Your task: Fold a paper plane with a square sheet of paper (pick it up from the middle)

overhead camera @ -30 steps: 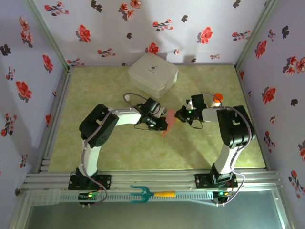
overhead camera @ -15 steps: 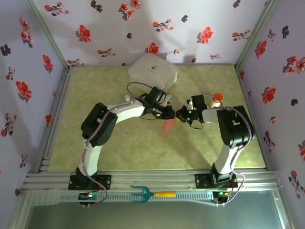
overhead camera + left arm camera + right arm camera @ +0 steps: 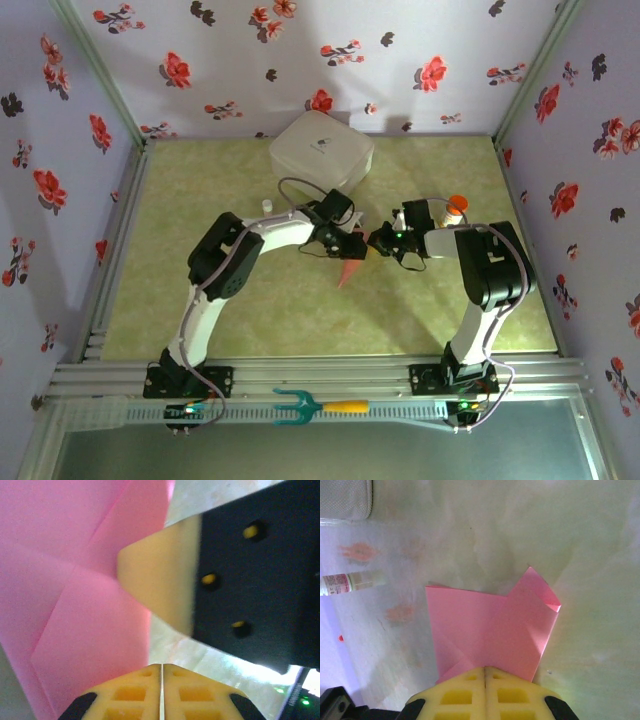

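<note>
Framing green marbled tabletop point(image 3: 200, 200), paper plane point(image 3: 350, 268): floral walls point(image 3: 300, 60).

Pink paper plane point(image 3: 490, 630), lilac red-flowered wallpaper point(image 3: 300, 60)

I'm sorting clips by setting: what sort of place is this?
Probably a purpose-built robot test booth, not a home: flowered wallpaper panels in an aluminium frame, a green marbled tabletop, left arm and right arm bolted to the near rail.
</note>
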### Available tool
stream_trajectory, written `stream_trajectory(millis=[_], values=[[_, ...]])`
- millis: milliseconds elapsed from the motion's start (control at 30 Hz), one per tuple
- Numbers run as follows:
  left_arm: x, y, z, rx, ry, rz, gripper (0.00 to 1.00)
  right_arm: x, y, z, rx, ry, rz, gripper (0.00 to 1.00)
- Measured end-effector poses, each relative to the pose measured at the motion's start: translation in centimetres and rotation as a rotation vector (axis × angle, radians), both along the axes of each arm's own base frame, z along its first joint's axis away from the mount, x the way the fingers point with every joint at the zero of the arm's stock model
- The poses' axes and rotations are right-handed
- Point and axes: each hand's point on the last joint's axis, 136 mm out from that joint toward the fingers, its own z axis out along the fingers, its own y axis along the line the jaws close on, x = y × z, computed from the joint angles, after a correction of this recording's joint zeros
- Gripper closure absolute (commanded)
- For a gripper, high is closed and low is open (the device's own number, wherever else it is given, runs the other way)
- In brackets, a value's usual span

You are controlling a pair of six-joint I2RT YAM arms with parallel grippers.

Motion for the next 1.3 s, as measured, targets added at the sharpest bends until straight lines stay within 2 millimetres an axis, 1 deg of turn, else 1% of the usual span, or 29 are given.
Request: stream_trajectory(millis=[67,167,500,667,800,900,1033,1200,1300], values=[[-0.2,0.3,-0.6,0.02,0.003,-0.004,0.9,0.0,0.0,0.0,0.0,0.001,0.0,0.99],[-0.1,0.4,-0.8,0.024,-0.005,-0.005,0.9,0.0,0.0,0.0,0.001,0.002,0.0,0.99],[-0.1,0.4,-0.7,0.015,-0.022,-0.012,0.94,0.0,0.1,0.3,0.001,0.011,0.003,0.96],[-0.2,0.4,-0.7,0.003,-0.033,-0.012,0.95,0.2,0.6,2.0,0.039,-0.029,0.022,0.96],[-0.2,0.5,-0.7,-0.003,-0.039,-0.012,0.95,0.3,1.2,2.5,0.064,-0.047,0.037,0.96],[-0.3,0.5,-0.7,-0.005,-0.041,-0.011,0.95,0.1,1.1,2.1,0.058,-0.042,0.041,0.97],[-0.3,0.5,-0.7,-0.01,-0.046,-0.011,0.96,0.0,0.1,0.0,0.045,0.007,0.025,0.97],[-0.2,0.5,-0.6,-0.013,-0.046,-0.008,0.99,0.4,-0.2,0.1,0.068,0.024,0.026,0.97],[-0.2,0.5,-0.6,-0.015,-0.047,-0.008,0.99,1.6,-0.7,0.2,0.06,0.015,0.008,0.96]])
